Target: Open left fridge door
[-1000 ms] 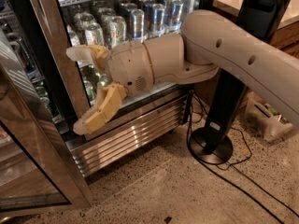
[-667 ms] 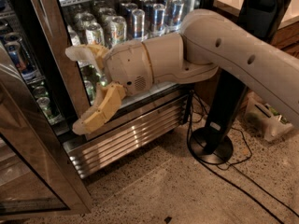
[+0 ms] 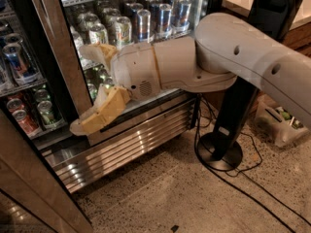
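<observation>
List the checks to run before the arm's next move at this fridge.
1. Left door swung out from the cabinet: ok.
2. Fully open: cannot tell, it runs out of view.
3. Gripper open, empty: ok.
4. Gripper clear of that door, low at the fridge front: ok.
5. Right door shut: ok.
6. Cables clear of the path: cannot tell.

The tall left fridge door (image 3: 36,176) has a wide bronze-brown brushed-metal frame with a dull sheen. The end effector (image 3: 80,89), just above the ribbed glossy metal grille (image 3: 141,144), has matt tan fingers (image 3: 104,113).
</observation>
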Robot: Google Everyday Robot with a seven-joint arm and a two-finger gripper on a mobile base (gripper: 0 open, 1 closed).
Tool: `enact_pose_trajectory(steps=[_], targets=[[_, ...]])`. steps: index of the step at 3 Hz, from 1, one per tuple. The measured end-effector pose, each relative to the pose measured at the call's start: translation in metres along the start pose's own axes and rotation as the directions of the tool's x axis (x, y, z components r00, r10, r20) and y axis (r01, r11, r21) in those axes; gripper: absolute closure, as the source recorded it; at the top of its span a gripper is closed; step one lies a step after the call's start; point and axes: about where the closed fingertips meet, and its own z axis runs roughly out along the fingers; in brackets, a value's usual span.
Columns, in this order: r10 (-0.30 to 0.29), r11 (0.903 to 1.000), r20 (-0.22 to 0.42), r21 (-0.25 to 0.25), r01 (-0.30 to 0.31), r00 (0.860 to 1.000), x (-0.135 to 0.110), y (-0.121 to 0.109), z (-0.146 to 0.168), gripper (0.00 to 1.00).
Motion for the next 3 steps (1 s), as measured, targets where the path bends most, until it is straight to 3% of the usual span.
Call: enact_pose_trajectory(steps=[1, 2, 3], targets=[[0.000, 1.0000, 0.000, 0.000, 0.000, 1.000, 0.0000, 0.0000, 0.0000, 0.00], [0.005, 0.9990, -0.014, 0.044, -0.005, 1.000, -0.0015, -0.0006, -0.0004, 0.00], [0.025, 0.9877, -0.052, 0.155, -0.017, 0.998, -0.0003, -0.0045, -0.0028, 0.00]])
